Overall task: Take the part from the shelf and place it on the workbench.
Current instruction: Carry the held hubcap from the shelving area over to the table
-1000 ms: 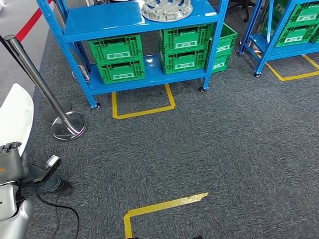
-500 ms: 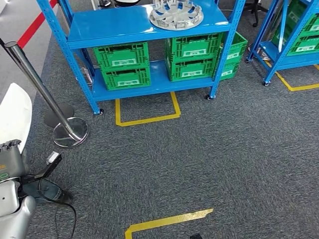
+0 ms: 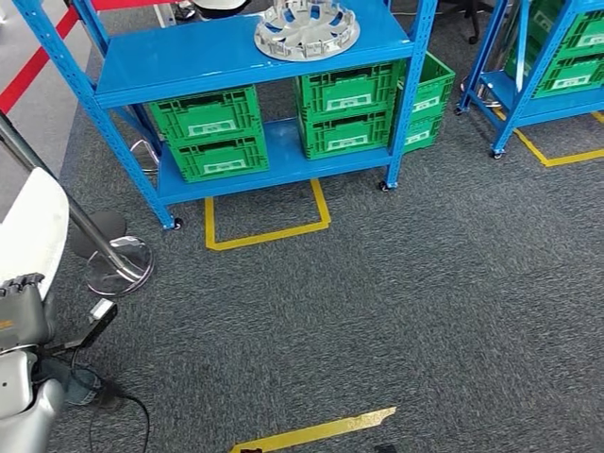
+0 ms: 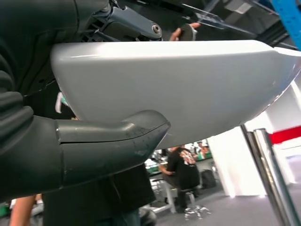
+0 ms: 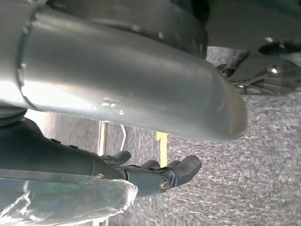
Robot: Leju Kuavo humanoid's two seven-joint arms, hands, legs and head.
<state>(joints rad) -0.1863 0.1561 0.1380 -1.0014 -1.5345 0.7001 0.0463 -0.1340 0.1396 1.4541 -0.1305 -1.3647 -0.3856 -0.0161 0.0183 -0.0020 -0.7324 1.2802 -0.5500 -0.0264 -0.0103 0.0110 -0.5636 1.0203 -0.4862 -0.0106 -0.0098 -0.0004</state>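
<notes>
Most of the head view is grey carpet (image 3: 442, 283), with a blue shelf (image 3: 213, 52) ahead and a second blue rack (image 3: 512, 94) off to the right. Green crates (image 3: 207, 132) fill the lower level of the near shelf. The largest loose thing is a white curved panel (image 3: 32, 236) at the robot's own left side, and I judge it to be the part, off the shelf and in transit. It rises from the left hand (image 3: 22, 311), its long axis running up and forward from the grip. The left wrist view shows the panel (image 4: 177, 84) broadside, with the thick thumb laid against its underside and the darker fingers (image 4: 117, 136) hidden behind it, so the hold is a clamp across the panel's edge. A chrome stanchion (image 3: 117, 264) stands just beside the panel on the carpet, close enough to catch it on a turn. A round silver disc (image 3: 306, 28) lies on the shelf's top level, well apart from both hands. The right hand (image 5: 156, 174) hangs over the carpet, its fingers stretched out loosely with nothing in them. No bench is visible, so which way the panel must travel cannot be told. The left hand alone carries it, and the right is free to steady its far end. Yellow tape (image 3: 313, 434) marks the carpet near the robot.
</notes>
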